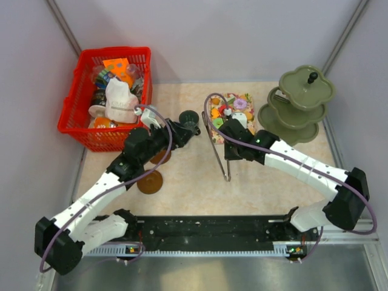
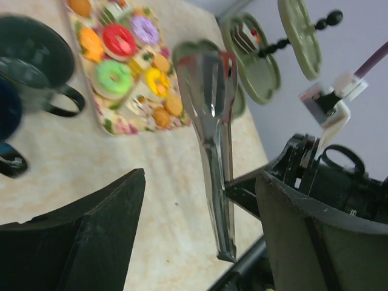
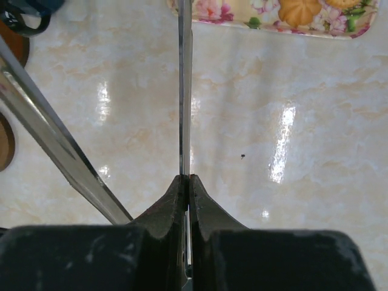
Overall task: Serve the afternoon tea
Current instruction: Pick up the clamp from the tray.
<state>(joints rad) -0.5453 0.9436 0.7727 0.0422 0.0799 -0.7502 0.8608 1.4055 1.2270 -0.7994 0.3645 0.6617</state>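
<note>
While right tool (image 3: 187, 182) clamps one blade of tongs (image 3: 185, 91), left tool (image 2: 200, 182) stands wide apart over table (image 2: 163, 200).

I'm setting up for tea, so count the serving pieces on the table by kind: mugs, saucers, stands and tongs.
mugs: 2, the dark-green mug and the navy mug
brown saucers: 2
three-tier stand: 1
tongs: 1
Total: 6
</note>
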